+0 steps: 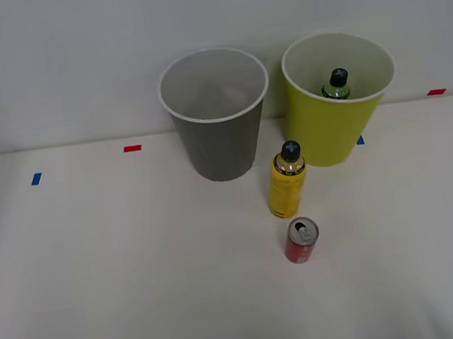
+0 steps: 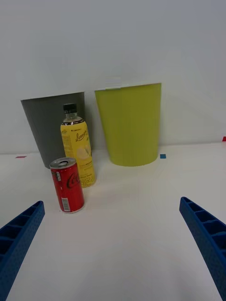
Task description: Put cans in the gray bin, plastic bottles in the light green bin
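2 bins stand upright at the back of the white surface (image 1: 99,274): the gray bin (image 1: 220,141) and, just beside it, the light green bin (image 1: 332,125), a dark green bottle (image 1: 336,85) inside. Out front, a yellow bottle (image 1: 286,181) stands upright, the red can (image 1: 301,240) just beside it. The right gripper (image 2: 113,235) has its jaws spread wide, nothing between them.

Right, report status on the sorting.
Right hand open, empty. Red can upright on table, yellow bottle behind it. Green bottle in light green bin.
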Robot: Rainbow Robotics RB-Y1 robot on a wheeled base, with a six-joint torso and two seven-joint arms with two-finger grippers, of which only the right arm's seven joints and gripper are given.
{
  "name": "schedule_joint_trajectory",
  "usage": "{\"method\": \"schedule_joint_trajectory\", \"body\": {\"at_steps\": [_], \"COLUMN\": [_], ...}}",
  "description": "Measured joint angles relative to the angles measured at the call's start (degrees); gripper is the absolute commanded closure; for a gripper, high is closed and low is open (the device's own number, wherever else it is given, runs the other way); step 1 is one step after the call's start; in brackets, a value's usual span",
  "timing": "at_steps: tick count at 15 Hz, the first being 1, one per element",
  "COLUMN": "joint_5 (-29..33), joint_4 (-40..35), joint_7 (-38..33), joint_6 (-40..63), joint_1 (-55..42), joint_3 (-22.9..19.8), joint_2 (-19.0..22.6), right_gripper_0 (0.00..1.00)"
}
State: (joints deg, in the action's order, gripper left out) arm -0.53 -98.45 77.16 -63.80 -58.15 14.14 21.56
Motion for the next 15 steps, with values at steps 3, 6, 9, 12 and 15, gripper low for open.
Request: {"method": "schedule_joint_trajectory", "body": {"at_steps": [3,6,9,12,15], "joint_5": [-4.13,-10.34,-11.49,-12.13,-12.38], "joint_4": [-0.01,0.02,1.72,10.17,14.66], "joint_7": [5.47,11.18,11.42,11.15,11.31], "joint_6": [1.30,2.49,3.65,-0.43,-1.29], "joint_1": [1.56,5.99,10.60,17.61,24.09], "joint_3": [3.88,9.88,11.76,12.97,14.78], "joint_2": [2.03,3.23,2.81,1.16,-0.61], "right_gripper_0": [0.00,0.00,0.00,0.00,0.00]}}
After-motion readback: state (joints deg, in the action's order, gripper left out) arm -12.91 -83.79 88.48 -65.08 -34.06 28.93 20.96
